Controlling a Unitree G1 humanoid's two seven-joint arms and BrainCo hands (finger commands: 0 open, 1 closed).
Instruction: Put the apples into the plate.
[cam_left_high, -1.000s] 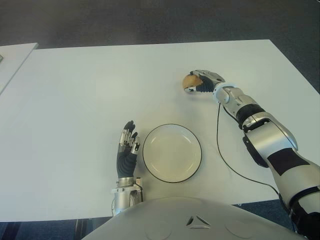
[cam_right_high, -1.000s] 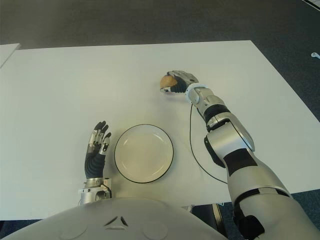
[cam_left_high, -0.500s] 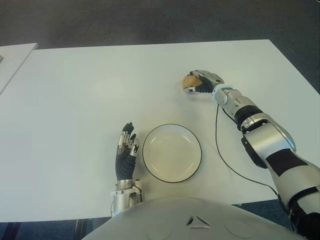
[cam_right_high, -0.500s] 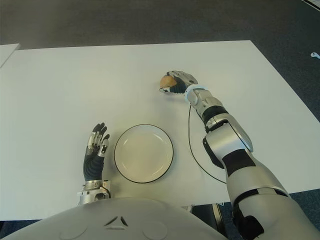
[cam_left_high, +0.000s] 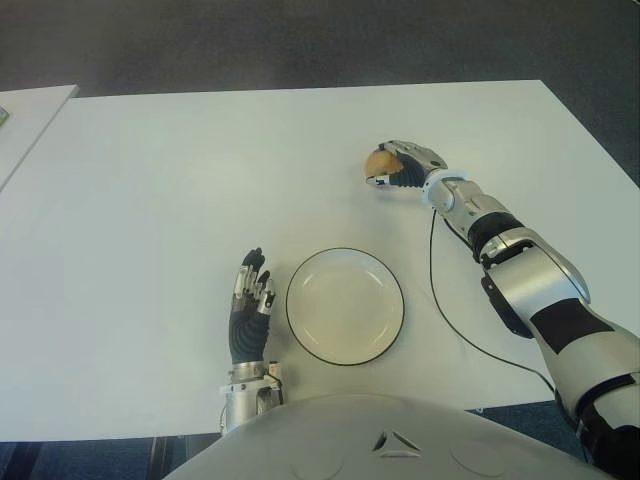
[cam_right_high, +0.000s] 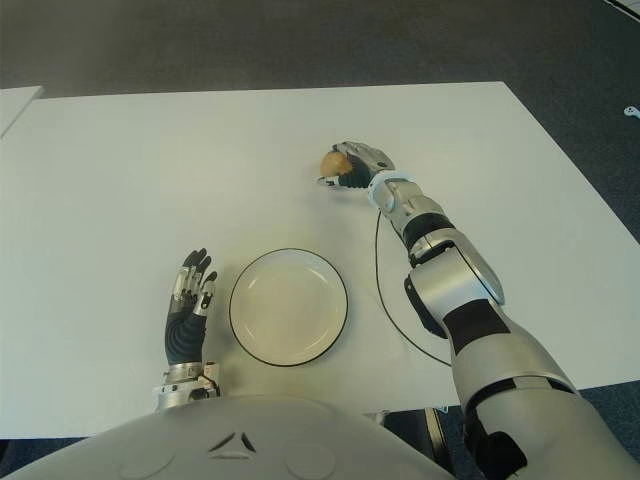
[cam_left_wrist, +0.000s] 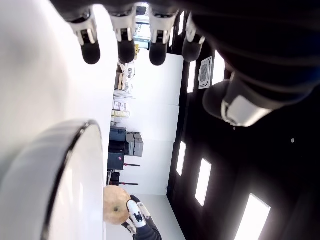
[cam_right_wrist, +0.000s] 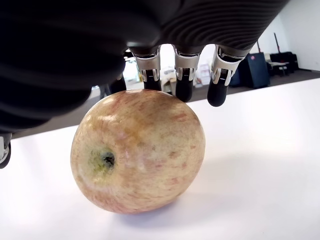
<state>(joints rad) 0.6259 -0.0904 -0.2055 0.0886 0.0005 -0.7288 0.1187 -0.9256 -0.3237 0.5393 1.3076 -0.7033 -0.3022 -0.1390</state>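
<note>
A yellow-red apple (cam_left_high: 377, 161) sits on the white table (cam_left_high: 150, 200), far from me and right of centre. My right hand (cam_left_high: 393, 169) is draped over it from the right. The right wrist view shows the apple (cam_right_wrist: 137, 150) standing on the tabletop with the fingers (cam_right_wrist: 183, 77) curled over its top and the thumb at its side. An empty white plate (cam_left_high: 300, 335) with a dark rim lies near the front edge. My left hand (cam_left_high: 251, 306) shows just left of the plate, fingers straight and holding nothing.
A thin black cable (cam_left_high: 440, 300) runs from the right wrist across the table toward the front right edge. Another white surface (cam_left_high: 25, 115) shows at the far left. Dark floor lies beyond the table's far edge.
My left hand has drawn back slightly toward the front edge. The right hand and the apple have barely shifted.
</note>
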